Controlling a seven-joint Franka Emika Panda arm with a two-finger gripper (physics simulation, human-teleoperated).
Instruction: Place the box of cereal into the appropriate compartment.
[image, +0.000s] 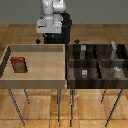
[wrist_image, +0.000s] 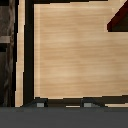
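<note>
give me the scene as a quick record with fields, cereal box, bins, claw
cereal box: red cereal box, lying in the light wooden tray, near its wall on the exterior view's left
target area: dark compartment bin on the exterior view's right, beside the tray
bin contents: small grey-white items in some compartments
claw: claw above the tray floor, fingertips apart, holding nothing
task state: box not yet grasped
</note>
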